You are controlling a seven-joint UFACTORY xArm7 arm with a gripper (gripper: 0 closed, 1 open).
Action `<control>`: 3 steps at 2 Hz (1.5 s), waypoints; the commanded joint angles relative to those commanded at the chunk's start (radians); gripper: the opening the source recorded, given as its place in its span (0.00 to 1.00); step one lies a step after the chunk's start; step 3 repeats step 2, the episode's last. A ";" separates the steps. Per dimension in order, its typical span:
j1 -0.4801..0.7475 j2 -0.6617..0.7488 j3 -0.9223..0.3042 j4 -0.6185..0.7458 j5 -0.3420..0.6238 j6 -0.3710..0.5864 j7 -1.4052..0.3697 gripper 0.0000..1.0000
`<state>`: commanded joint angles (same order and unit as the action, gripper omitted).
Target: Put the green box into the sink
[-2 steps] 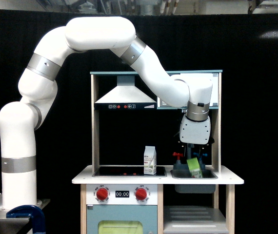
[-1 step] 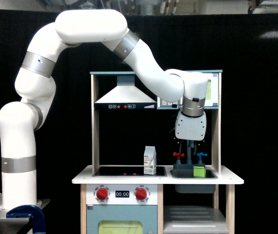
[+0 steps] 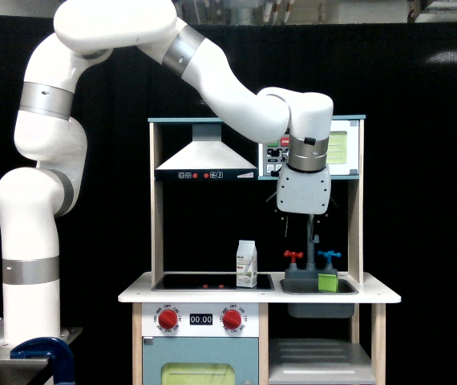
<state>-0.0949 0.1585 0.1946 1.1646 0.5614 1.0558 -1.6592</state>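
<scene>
one large white jointed robot arm with grey metal bands [image 3: 52, 200] rose from its base at the exterior view's left and arched over the small wooden toy kitchen with a teal top rail [image 3: 256, 241]. under that rail hung a grey-and-white pyramid-shaped range hood [image 3: 205, 159], and beside it, toward the exterior view's right, sat a toy microwave with a green window [image 3: 337, 148]. the arm's white wrist housing hung in front of the microwave, well above the small rectangular grey toy sink basin [image 3: 305, 286]. the dark gripper [image 3: 307, 220] showed below the housing against the black backdrop, and i could not tell how its jaws stood; nothing was seen in them. the white milk carton [image 3: 247, 264] stood upright on the black stovetop [image 3: 204, 283], beside the sink. the small green juice box [image 3: 327, 281] sat inside the sink, at its end farthest from the stovetop, just below the blue tap handle [image 3: 329, 256], apart from the gripper.
</scene>
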 joint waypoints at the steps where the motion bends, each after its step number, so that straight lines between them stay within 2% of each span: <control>1: -0.037 -0.054 -0.029 -0.032 -0.001 0.052 -0.046 1.00; 3: -0.036 -0.042 -0.029 -0.023 -0.002 0.048 -0.046 1.00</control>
